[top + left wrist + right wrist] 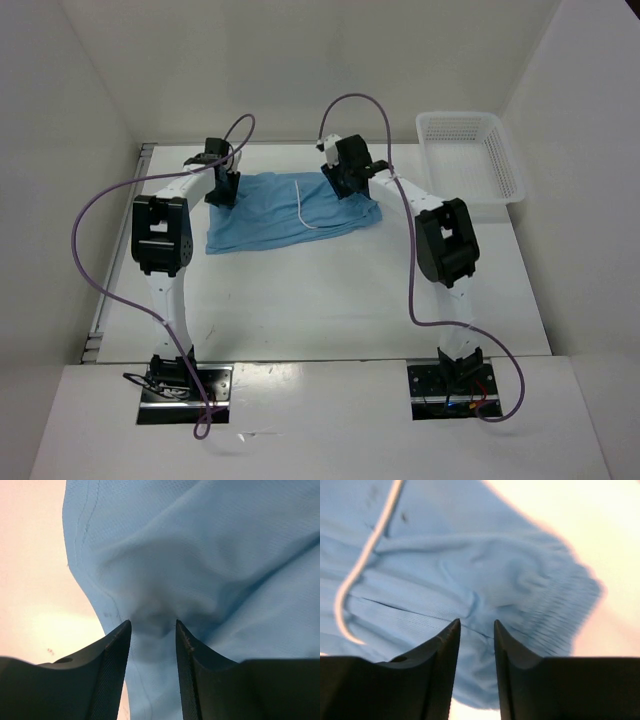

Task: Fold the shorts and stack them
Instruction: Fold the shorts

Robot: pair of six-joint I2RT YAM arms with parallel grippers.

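Two hands, the left down on the shorts [265, 220], the right raised above the surface. Left hand [152, 626]: dark fingers narrowly spaced, part open and empty over the fabric near the stitched hem at the garment's far left corner. Right hand [476, 623]: fingers likewise close, opening and empty above the cloth just beside the gathered elastic waistband [555, 605] at the far right corner. Thin white drawstring [362, 565] looped over the cloth, left of the right hand. Shorts spread between the two hands on the far half of the white surface [320, 300]; light sky-blue, soft, fine-knit, creased. White plastic lattice basket [510, 165], rectangular, at far right, apart from the shorts.
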